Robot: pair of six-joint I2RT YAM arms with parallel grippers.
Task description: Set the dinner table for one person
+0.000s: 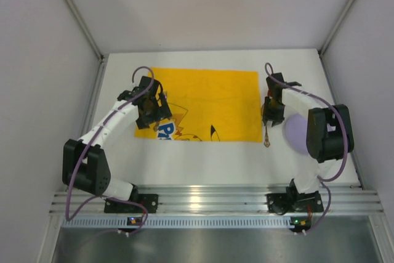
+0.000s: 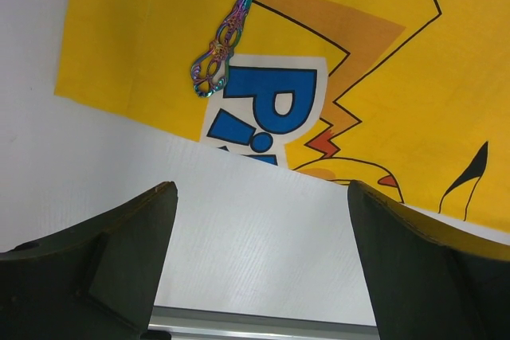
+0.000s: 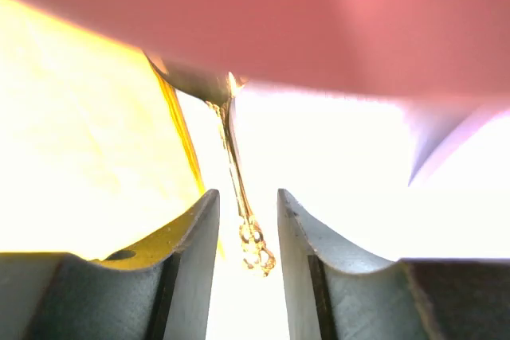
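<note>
One white tabletop fills the top view, with a ribbed rail along its near edge. A yellow cartoon cloth lies flat at centre, toward the far edge. A lilac plate sits near the right edge, half under the right arm.

Left arm: jaws wide apart, empty, over the cloth's near-left corner.

Right jaws: narrowed, straddling the gold utensil just off the cloth's right edge. Only the right wrist view shows the gap on each side, so no grip.

The iridescent handle on the cloth is clear only in the left wrist view.
</note>
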